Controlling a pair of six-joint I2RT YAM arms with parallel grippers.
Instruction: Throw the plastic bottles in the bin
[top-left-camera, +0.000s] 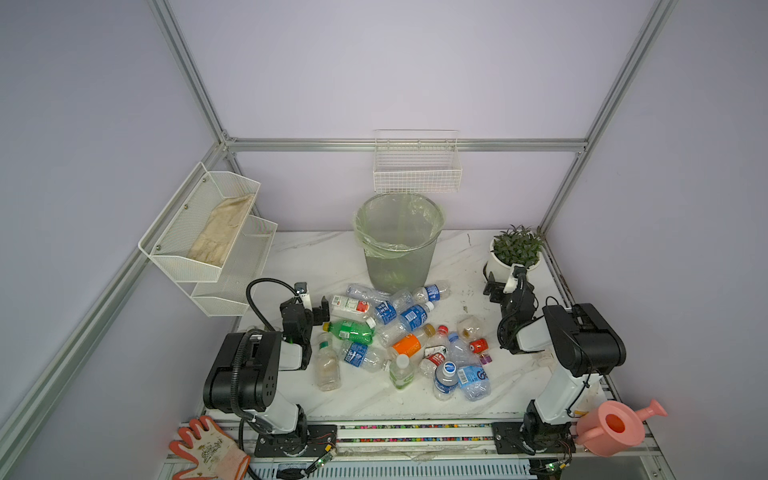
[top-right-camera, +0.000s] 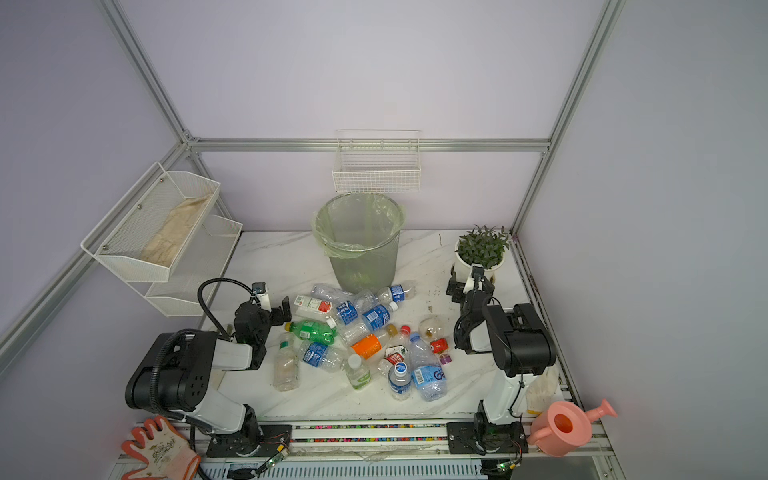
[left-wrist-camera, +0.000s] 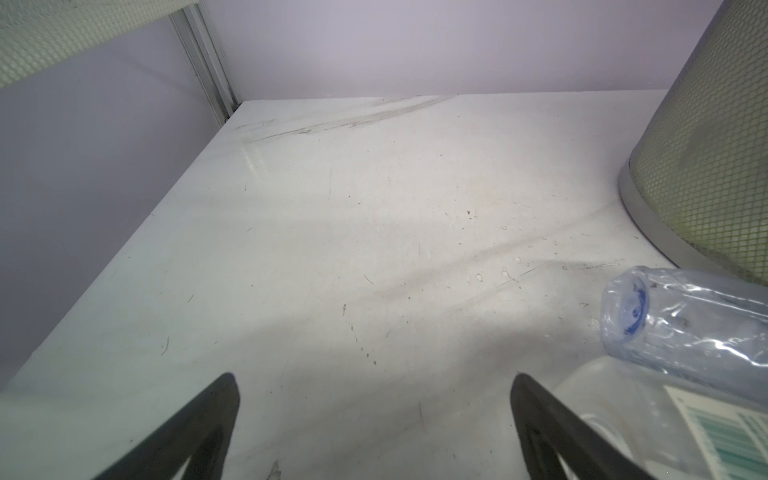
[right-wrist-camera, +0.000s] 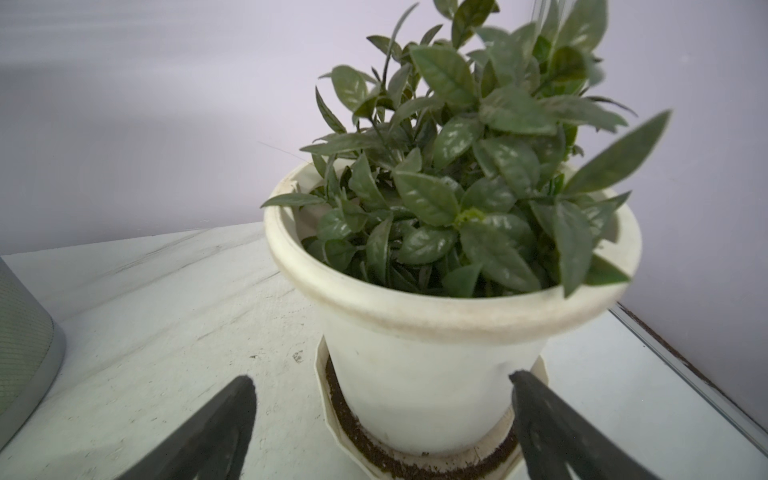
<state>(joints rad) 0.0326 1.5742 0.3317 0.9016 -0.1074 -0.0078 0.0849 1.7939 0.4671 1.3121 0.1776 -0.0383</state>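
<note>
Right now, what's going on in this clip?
Nothing is being handled yet. The plastic bottles lie in a heap on the table in front of the bin, and none shows inside it. The left tool is open and empty beside the heap's left edge. The right tool is open and empty too, facing the potted plant at the back right.

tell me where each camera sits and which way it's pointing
Top views: high above the front edge, looking down on the bin, the plastic bottles, left arm and right arm.
Left wrist: low behind the open left end effector, facing table and the bin's base.
Right wrist: behind the open right end effector, facing the potted plant.
Shared: both wrist views catch the bin's mesh wall.
</note>
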